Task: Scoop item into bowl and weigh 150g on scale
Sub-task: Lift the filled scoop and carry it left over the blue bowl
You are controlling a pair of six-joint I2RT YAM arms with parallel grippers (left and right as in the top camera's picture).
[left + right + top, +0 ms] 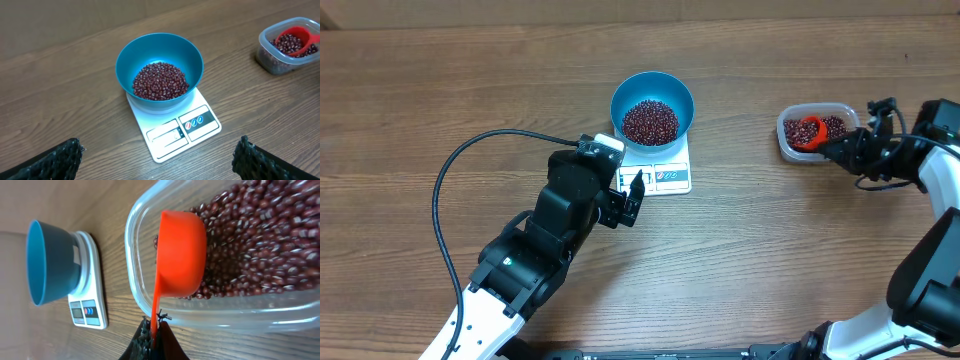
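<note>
Bowl: the blue bowl [652, 105] sits on the scale [670, 177], centre of the overhead frame, so that whatever goes in gets weighed.
Beans, weighed lot: a heap of beans [650, 121] covers the bowl floor.
Beans, stock: the remainder [260, 245] lies in the clear tub [785, 140], right of frame, well apart from the scale.
Scale display: faces the lower edge of the frame, left uncovered by the bowl; too small to read.
Right gripper [152, 340]: clenched on the thin handle of the orange scoop [182, 255], whose cup is tipped on its side among the tub beans, probably to load.
Left gripper [632, 200]: released, holding nothing, hovering just below the scale; likely parked there to give its camera a view of the readout.
Progress: target weight unconfirmed.
</note>
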